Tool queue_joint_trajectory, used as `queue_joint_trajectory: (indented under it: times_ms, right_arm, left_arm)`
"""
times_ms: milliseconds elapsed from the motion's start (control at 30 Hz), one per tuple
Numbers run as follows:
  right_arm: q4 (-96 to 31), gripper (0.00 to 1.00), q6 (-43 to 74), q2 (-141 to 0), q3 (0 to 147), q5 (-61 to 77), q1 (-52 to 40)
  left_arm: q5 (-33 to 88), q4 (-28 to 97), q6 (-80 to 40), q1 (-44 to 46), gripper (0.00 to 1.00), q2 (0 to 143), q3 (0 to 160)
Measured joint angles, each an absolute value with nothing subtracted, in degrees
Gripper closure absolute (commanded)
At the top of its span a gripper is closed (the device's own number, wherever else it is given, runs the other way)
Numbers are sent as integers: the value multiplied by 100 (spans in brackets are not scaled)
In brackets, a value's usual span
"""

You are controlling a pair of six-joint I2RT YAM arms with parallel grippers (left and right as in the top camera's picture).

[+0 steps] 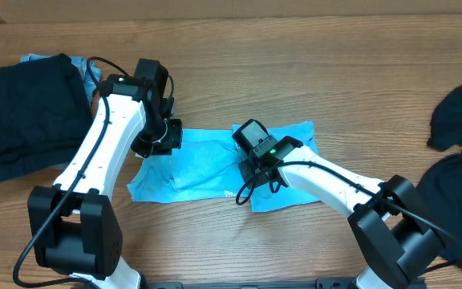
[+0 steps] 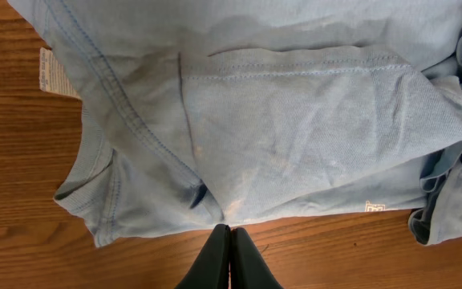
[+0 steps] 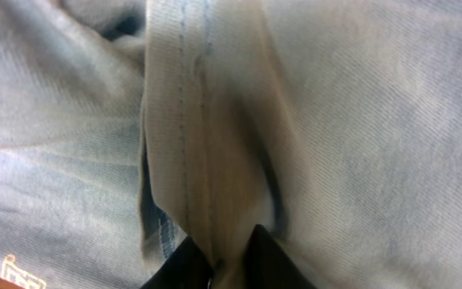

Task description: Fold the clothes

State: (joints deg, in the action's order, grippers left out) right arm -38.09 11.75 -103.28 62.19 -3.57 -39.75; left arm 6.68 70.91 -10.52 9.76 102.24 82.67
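Altogether, one blue T-shirt (image 1: 199, 164), one black stack (image 1: 22, 112), one black heap (image 1: 459, 185).

A light blue knit T-shirt (image 1: 207, 164) is laid in the middle of the brown wooden table (image 1: 311, 64). A stack of folded black garments (image 1: 26, 112) is set to its left, apart from it, and a small blue cloth piece (image 1: 34, 59) is partly covered behind that stack. A crumpled heap of black garments (image 1: 455, 152) is laid at the table's right edge. The left gripper (image 1: 157, 144) is placed at the shirt's left edge, the right gripper (image 1: 257, 167) over its right half.
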Motion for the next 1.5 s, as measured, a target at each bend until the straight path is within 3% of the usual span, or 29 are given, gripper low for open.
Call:
queue_joint_trajectory:
  times_ms: [133,533,633,967,1100,1133,1367,1500]
  right_arm:
    - [-3811,91,1175,-10328,6219,-388,-3975]
    - [-4318,87,1175,-10331,6514,-449,-3975]
    - [-4357,82,1181,-10331,6517,-449,-3975]
    - [-4462,82,1173,-10331,6532,-403,-3975]
    - [-4633,86,1177,-10331,6707,-342,-3975]
    - [-4676,96,1173,-10331,6770,-340,-3975]
    - [-4993,96,1179,-10245,7057,-362,-3975]
    - [-4989,96,1179,-9284,7343,-779,-3975]
  left_arm:
    - [668,7091,-1052,976,95,10224,8267]
    - [668,7091,-1052,976,95,10224,8267]
    - [668,7087,-1052,976,94,10224,8267]
    - [668,7070,-1052,976,94,10224,8267]
    - [668,7070,-1052,976,94,10224,8267]
    - [668,7070,-1052,976,94,10224,8267]
    - [668,7067,-1052,976,94,10224,8267]
    - [668,7067,-1052,976,93,10224,8267]
